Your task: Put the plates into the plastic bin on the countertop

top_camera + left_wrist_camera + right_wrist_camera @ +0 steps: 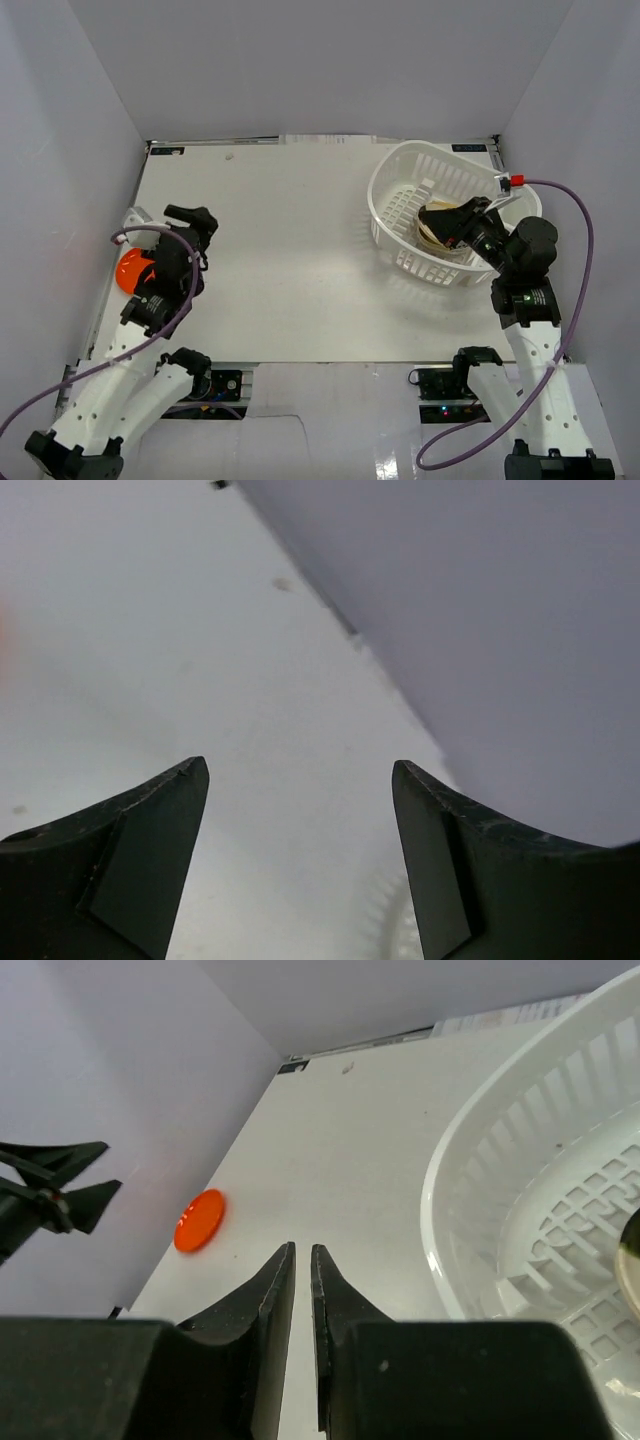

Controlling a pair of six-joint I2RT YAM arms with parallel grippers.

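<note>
At the far left of the countertop [300,250], close to the side wall:

1. Orange plate [128,270]. A small flat disc lying on the surface, partly hidden under the left arm in the top view. It is the only plate seen outside the bin, well apart from it.

2. Left gripper [300,775]. Its fingers [130,870] are spread wide with nothing between them. The wrist view shows bare surface, wall and part of the bin beyond. It sits just past the orange plate, not on it.

3. Plastic bin [420,265]. A white lattice basket at the far right. It holds a stack of cream and tan plates [432,235]; their number cannot be counted.

4. Right gripper [303,1250]. It hangs over the bin's interior above the stack, with the fingers drawn almost together, a thin slit between them and nothing gripped.

Hazards, as judged:
- The orange plate is low and thin-rimmed. Fingers coming down flat would likely push it against the wall rather than pinch it.
- A shallow edge grip could let it tilt and fall on the long carry across to the bin.
- The right gripper could catch the lattice wall or nudge the stack as it lifts out.
- If both arms work over the bin together, they could collide.
</note>
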